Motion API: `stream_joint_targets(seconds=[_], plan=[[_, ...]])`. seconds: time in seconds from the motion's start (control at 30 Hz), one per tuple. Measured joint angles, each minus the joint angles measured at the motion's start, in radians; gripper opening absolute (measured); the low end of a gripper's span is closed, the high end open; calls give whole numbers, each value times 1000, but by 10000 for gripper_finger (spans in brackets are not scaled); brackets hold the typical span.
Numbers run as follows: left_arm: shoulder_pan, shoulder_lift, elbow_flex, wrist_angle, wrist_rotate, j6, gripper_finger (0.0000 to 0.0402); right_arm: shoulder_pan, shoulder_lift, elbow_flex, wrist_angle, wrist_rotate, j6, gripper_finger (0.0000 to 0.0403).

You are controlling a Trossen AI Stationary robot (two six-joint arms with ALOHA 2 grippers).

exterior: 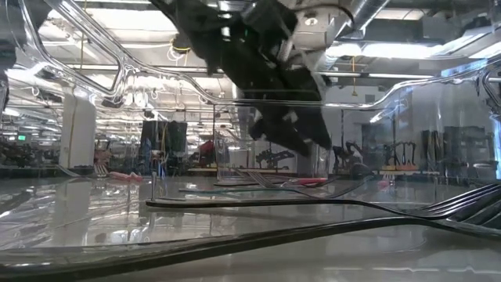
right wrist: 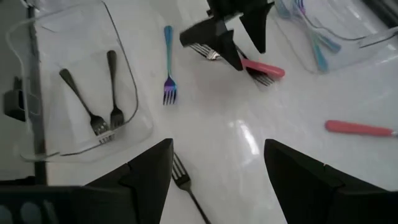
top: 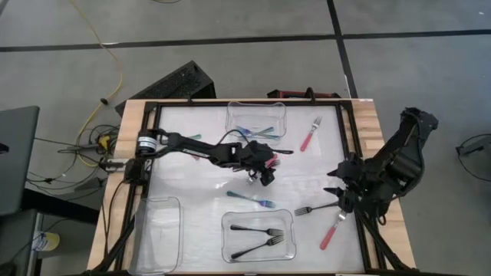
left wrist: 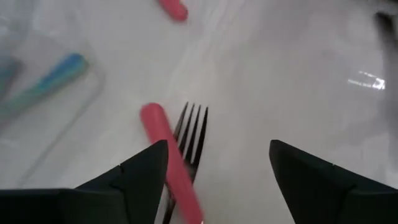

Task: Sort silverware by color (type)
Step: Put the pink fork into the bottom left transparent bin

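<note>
Glossy white sheet covers the counter (top: 207, 192), framed by pale wood. From above, the left tool (top: 265, 175) hangs at mid-counter on an arm stretched flat from the left edge, its fingers spread, with nothing between them. A pink-handled fork (top: 278, 156) lies just beside it. A clear plastic bin (top: 230, 115) at the far edge holds teal forks (top: 257, 132); a nearer clear bin (top: 227, 247) holds 2 black forks (top: 258, 238). A third clear bin (top: 177, 230) sits at the left. One teal fork (top: 252, 199) lies loose between the tool and the near bin. The right tool (top: 337, 192) hangs high at the right edge, arm folded, fingers apart, near a dark fork (top: 313, 208) and 2 more pink-handled forks (top: 328, 231) (top: 310, 135).

The low view shows slim dark fork handles (exterior: 313, 205) lying flat across the shiny surface, the left tool (exterior: 291, 135) hanging above them.

In the left wrist view, 2 blunt black fingers (left wrist: 140, 171) stand wide apart above a rounded pink handle (left wrist: 168, 155) lying across a black fork's 4 tines (left wrist: 194, 130).

In the right wrist view, the right fingers (right wrist: 149, 168) are parted over bare sheet, a dark fork (right wrist: 183, 180) between them, untouched; the iridescent teal fork (right wrist: 168, 62) lies beyond.
</note>
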State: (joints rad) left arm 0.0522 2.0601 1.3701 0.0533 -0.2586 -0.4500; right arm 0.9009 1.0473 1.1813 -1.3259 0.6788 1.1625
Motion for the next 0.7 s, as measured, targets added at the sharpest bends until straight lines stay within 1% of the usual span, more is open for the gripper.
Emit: stream_joint_targets(seconds=[0.13,0.2,0.23,0.33,0.43,0.53,0.6,0.7], plan=[[-4,35,80,-178,12,-18,265,0,-27,-25,37,2,-6,276],[-7,37,99,-273,6,-26,265,0,-36,-31,39,2,-7,276],[-7,37,102,-295,-2,-27,265,0,-41,-35,40,2,-7,276],[-12,37,104,-341,-16,-59,265,0,-51,-42,34,3,-10,276],[-20,37,104,-382,0,-122,265,0,-55,-42,31,9,-19,276],[-34,37,90,-381,-11,-147,265,0,-56,-42,27,27,-19,276],[-40,37,79,-388,-42,-156,259,0,-56,-42,24,31,-23,276],[-39,37,65,-380,-45,-168,238,0,-56,-42,24,31,-35,276]])
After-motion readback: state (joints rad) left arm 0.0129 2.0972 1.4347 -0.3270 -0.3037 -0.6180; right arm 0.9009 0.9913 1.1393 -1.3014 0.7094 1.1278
